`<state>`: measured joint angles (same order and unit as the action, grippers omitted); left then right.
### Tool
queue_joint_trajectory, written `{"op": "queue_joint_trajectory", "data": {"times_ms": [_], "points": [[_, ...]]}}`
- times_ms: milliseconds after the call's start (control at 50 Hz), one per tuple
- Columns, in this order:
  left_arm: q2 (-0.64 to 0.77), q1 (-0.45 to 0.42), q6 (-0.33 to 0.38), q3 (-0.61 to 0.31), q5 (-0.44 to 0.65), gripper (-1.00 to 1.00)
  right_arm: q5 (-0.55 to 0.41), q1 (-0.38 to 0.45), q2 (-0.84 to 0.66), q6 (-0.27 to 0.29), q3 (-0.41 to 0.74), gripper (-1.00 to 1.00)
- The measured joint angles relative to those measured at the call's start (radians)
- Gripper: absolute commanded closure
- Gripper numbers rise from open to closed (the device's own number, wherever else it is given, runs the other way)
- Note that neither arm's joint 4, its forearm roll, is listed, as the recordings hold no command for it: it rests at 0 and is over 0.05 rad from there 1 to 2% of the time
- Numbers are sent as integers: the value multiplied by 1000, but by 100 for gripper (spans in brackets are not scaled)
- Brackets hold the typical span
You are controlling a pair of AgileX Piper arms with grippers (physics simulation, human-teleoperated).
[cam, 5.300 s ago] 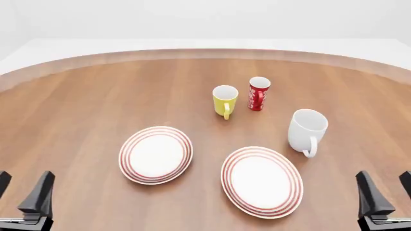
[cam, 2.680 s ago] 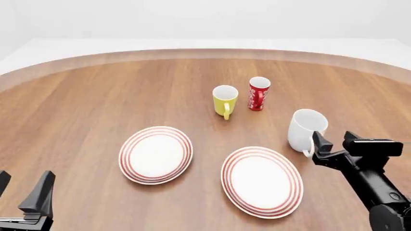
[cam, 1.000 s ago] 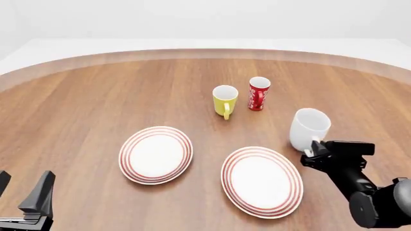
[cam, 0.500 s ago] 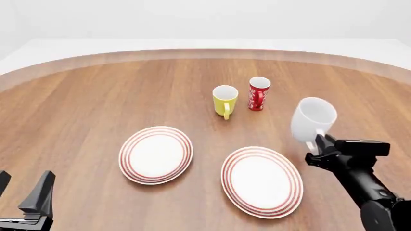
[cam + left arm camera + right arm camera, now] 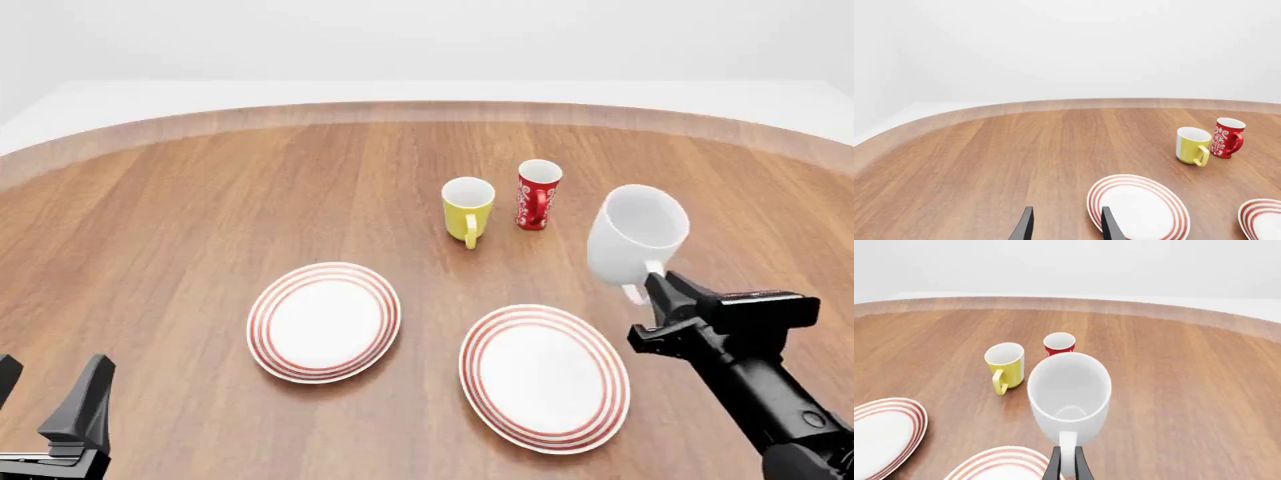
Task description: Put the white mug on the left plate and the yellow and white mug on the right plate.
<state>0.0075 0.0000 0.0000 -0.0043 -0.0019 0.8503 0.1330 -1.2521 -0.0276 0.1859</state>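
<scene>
- Left gripper (image 5: 47, 420): lower left of front frame, jaws spread, holding nothing.
- Left plate (image 5: 324, 322): round, white, red rim rings; left of centre, bare.
- Right plate (image 5: 545, 377): same pattern; lower centre, bare.
- Yellow and white mug (image 5: 467, 210): upper centre, upright; red mug (image 5: 537, 194) just beside.
- White mug (image 5: 635, 241): large, plain white; right of centre, tilted, lifted off wooden table (image 5: 187, 220).
- Right gripper (image 5: 654, 296): lower right, jaws pinched on white mug's handle.

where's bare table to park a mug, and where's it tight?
Free: the wide stretch left of the yellow and white mug and beyond the left plate; also the far table behind the mugs. Tight: yellow mug beside red mug, and where the right gripper holds the white mug past the right plate.
</scene>
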Motion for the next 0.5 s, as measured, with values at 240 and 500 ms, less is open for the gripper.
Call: {"op": "queue_joint_trajectory", "data": {"times_ms": [240,500], "points": [[0,0,0,0,0,-100,-23,70,43,25,3,100],[0,0,0,0,0,-100,-49,162,65,37,27,100]]}}
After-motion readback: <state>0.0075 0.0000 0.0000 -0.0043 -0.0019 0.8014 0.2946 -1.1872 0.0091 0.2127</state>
